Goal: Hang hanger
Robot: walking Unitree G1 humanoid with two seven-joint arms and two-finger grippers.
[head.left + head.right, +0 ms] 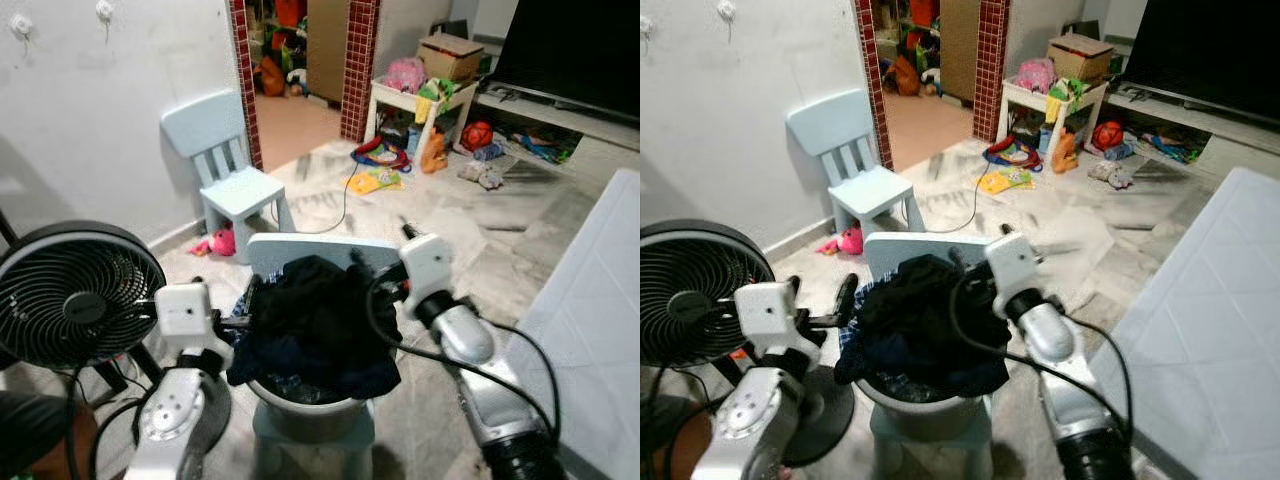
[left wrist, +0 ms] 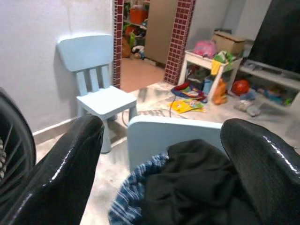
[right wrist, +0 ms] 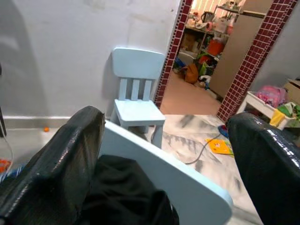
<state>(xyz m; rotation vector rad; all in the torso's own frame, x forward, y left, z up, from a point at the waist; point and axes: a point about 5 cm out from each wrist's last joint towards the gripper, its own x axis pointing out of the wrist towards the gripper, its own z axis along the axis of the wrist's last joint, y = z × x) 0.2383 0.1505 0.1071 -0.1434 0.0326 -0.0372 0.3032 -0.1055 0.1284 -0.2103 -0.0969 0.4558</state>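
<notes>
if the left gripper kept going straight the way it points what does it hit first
Probably the dark clothes heaped in the basket, just ahead between the open left gripper fingers; the chair back lies behind them.

Hanger not discernible; dark clothes (image 1: 315,320) heaped in grey basket (image 1: 305,412).

I'm getting even, bright indoor light with soft shadows on the white wall (image 1: 100,120) at upper left, sheen on the marble floor (image 1: 450,225), and close black fingers (image 2: 56,178) blurred with glossy highlights in both wrist views.
</notes>
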